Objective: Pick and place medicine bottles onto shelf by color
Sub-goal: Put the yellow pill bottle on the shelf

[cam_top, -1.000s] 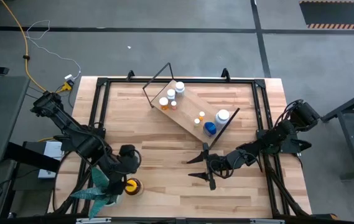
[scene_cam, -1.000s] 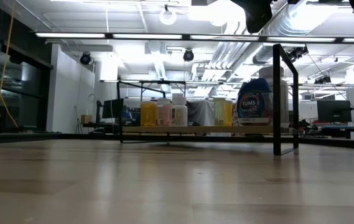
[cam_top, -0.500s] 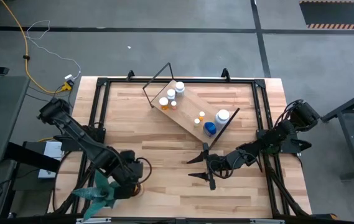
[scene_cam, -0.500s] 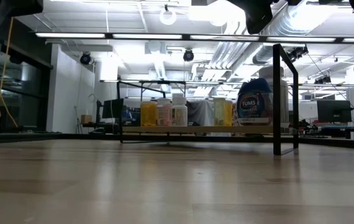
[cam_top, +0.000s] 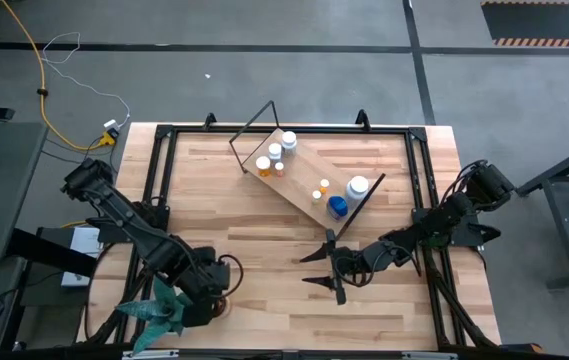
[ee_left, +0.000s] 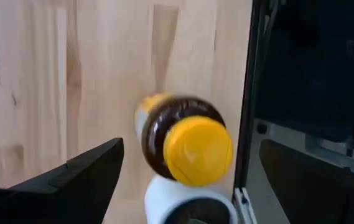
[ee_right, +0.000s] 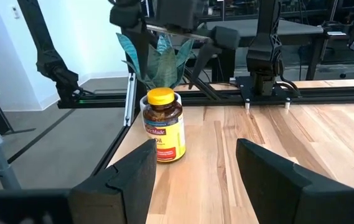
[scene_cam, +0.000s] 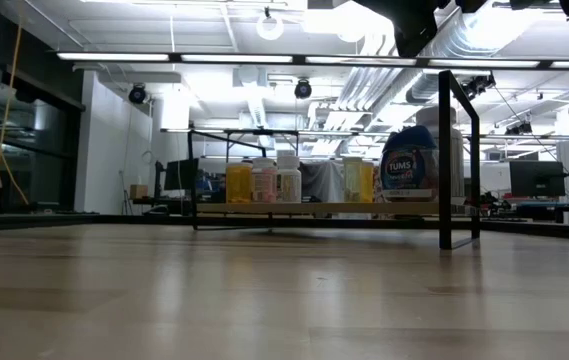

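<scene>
The amber bottle (ee_left: 177, 140) with the yellow cap (ee_right: 160, 95) stands upright on its base near the table's near-left corner. My left gripper (ee_left: 192, 148) is open and hangs over it, pointing down, one finger on either side of the cap and clear of it. In the high view the left gripper (cam_top: 212, 290) covers the bottle. My right gripper (cam_top: 329, 268) is open and waits high over the table right of centre, facing the bottle from a distance. The shelf (cam_top: 299, 172) lies slantwise at the far middle, carrying white, orange and blue bottles (cam_top: 337, 207).
A green leafy plant (cam_top: 162, 308) in a white pot (ee_left: 177, 202) stands right beside the amber bottle at the table's near-left edge. A dark metal frame (cam_top: 164, 200) runs around the tabletop. Bare wood lies between the shelf and both grippers.
My left gripper has moved toward the near edge, from beside the amber bottle to right over it, and now covers it in the high view. The bottle has stayed where it was.
</scene>
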